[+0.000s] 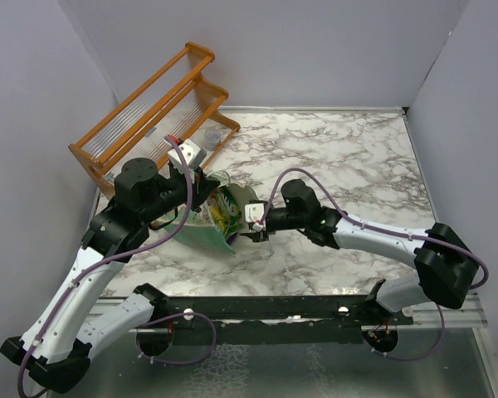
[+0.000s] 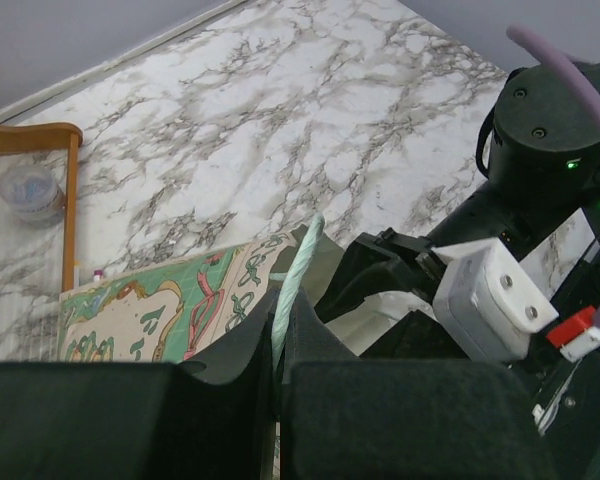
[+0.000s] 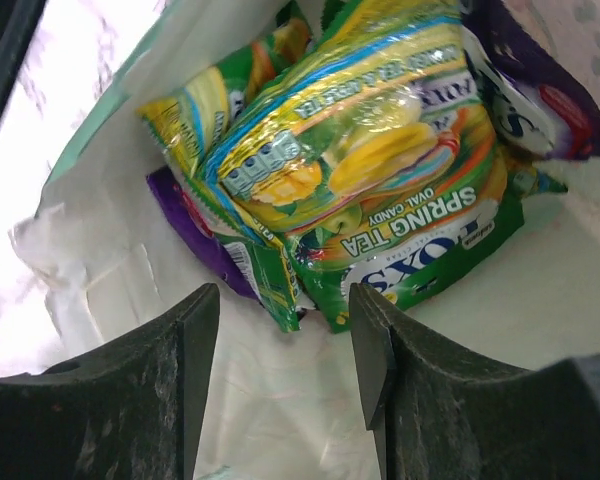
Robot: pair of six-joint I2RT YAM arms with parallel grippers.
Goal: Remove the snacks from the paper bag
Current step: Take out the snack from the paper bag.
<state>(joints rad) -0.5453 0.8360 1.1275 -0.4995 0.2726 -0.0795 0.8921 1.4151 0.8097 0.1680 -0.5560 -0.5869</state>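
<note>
Surface: marble table [image 1: 340,149], white with grey veins, plain pale walls around it; an orange rack [image 1: 149,116] stands at the far left.
Paper bag: the paper bag [image 1: 206,234] sits left of centre between the two grippers, tipped so its mouth faces the right arm.
Left gripper: the left gripper [image 2: 278,365] is pinched tight on the bag's pale-green rope handle, and the twisted cord rises from between its fingers. This is probably to steady the bag and hold the mouth open.
Left arm pose: elbow raised, forearm reaching in from the left, wrist above the bag's far side.
Snacks: the snacks [image 3: 360,150] that show are inside the bag, piled against its cream inner wall. A green packet [image 3: 420,245] reading "Spring Tea Oval Candy" lies nearest, and a purple packet [image 3: 185,225] is tucked beneath the pile.
Right gripper: the right gripper [image 3: 283,315] is at the bag's mouth, jaws moderately apart with nothing between them, aimed at the pile's near edge.
Right arm pose: stretched low across the table from the right, wrist pointing into the opening.
Stage: no packet lies outside the bag in these views; a first grasp looks close.
</note>
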